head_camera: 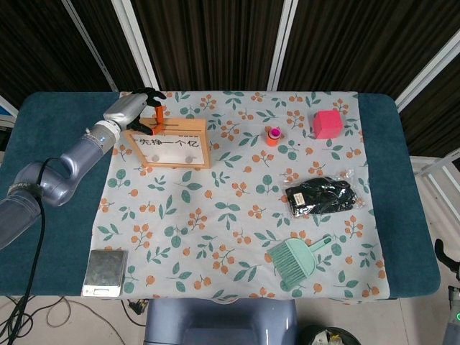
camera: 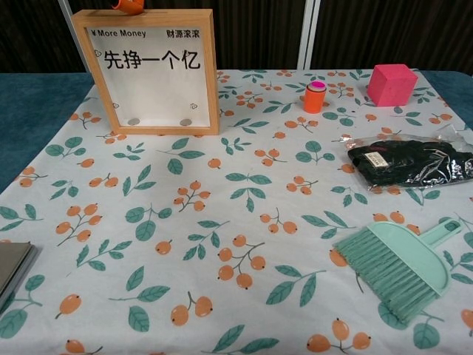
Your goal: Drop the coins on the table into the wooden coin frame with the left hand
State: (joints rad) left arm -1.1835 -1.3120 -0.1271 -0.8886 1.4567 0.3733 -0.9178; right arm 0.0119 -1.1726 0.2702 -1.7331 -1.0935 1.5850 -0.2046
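The wooden coin frame (head_camera: 172,144) stands upright at the back left of the cloth, its printed face toward me. Two coins (camera: 134,120) (camera: 185,122) lie at the bottom inside it, behind the clear pane. My left hand (head_camera: 138,110) hovers at the frame's top left corner, its black fingers (head_camera: 156,113) holding an orange object over the top edge. In the chest view only the orange object (camera: 130,4) shows above the frame (camera: 211,74). Any coin between the fingers is too small to see. My right hand shows partly at the right edge of the head view.
On the floral cloth are an orange and pink small cup (head_camera: 272,136), a pink cube (head_camera: 327,123), a black bagged item (head_camera: 320,195), a green dustpan brush (head_camera: 297,259) and a silver scale (head_camera: 104,272) at the front left corner.
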